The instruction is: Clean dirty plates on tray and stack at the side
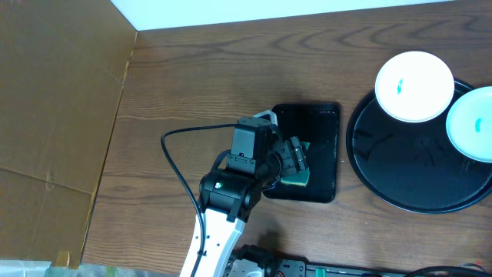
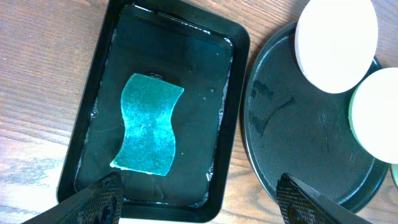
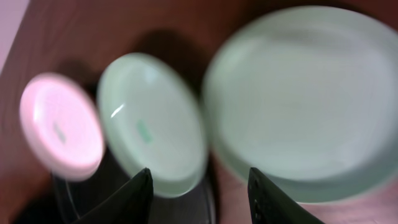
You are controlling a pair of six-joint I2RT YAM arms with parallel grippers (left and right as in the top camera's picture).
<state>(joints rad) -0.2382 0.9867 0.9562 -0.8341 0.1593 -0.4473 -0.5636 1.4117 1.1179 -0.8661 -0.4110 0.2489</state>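
Left claw (image 2: 199, 198) hangs spread open over the green sponge (image 2: 148, 124) in the small black tray (image 2: 202, 118). Right claw (image 3: 200, 196), released, hovers above blurred plates (image 3: 152, 124): two rest at the edge of the round tray (image 1: 407, 169), a third perhaps beside it

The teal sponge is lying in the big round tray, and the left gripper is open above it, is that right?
Not quite. The sponge lies in the small rectangular black tray, not in the round tray beside it. The left wrist view shows this plainly. The rest holds: the left gripper is open above it.
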